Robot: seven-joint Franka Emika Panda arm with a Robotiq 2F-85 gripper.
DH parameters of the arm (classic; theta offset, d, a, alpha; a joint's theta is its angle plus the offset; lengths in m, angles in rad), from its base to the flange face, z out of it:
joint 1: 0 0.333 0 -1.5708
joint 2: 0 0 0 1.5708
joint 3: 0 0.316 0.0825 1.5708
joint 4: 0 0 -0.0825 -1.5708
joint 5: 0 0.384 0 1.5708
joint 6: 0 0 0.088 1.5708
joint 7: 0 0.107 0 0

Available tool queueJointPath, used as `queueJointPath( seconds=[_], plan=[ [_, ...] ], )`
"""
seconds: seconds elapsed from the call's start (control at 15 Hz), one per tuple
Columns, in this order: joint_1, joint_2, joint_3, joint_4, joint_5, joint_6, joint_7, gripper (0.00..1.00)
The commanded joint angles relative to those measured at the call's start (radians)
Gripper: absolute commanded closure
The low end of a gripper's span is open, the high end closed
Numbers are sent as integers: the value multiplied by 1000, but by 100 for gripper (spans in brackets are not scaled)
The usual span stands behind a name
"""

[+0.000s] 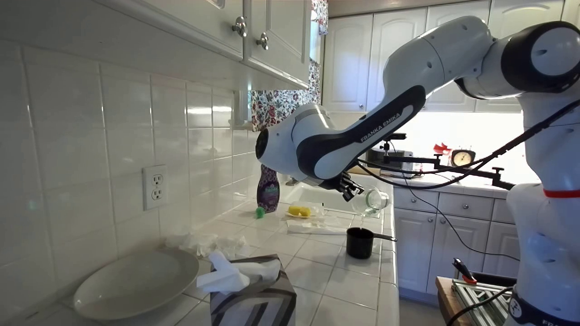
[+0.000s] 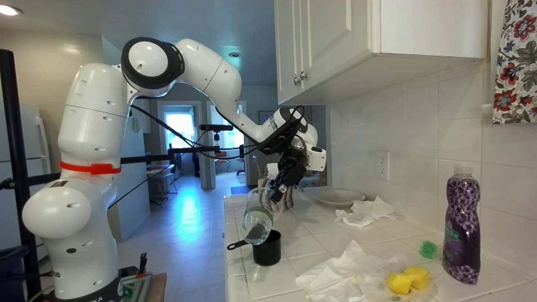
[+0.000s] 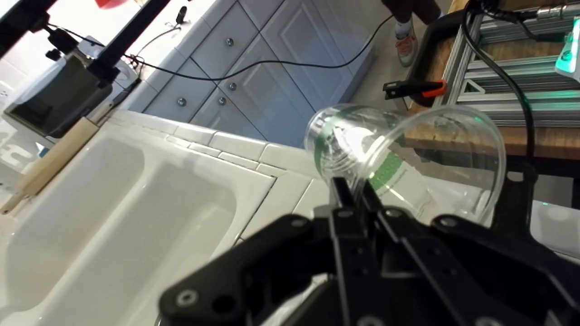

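My gripper (image 3: 355,188) is shut on the wall of a clear plastic cup (image 3: 385,171) near its rim, one finger on each side. A green band runs round the cup, which is tipped well over with its mouth toward the gripper side. In both exterior views the cup (image 2: 256,218) hangs above the counter from the gripper (image 2: 277,194). A black measuring cup (image 1: 359,244) stands upright on the tiles with its handle toward the counter's edge. In an exterior view the clear cup overlaps the measuring cup (image 2: 268,253); whether they touch I cannot tell.
A white sink (image 3: 181,203) lies beside the cup. On the counter are a purple soap bottle (image 2: 461,226), a yellow sponge (image 2: 409,280), a green scrubber (image 2: 428,249) and crumpled paper (image 2: 335,272). A tissue box (image 1: 253,294) and pale dish (image 1: 140,280) stand farther along, under wall cabinets (image 1: 276,36).
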Motion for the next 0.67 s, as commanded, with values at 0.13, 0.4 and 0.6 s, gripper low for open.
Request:
queueJointPath(
  seconds=[0.13, 0.4, 0.6],
  plan=[
    [3, 31, 9, 42, -20, -42, 6, 98],
    [4, 32, 11, 43, -22, -50, 7, 98],
    [5, 37, 14, 47, -26, -56, 6, 98]
  ],
)
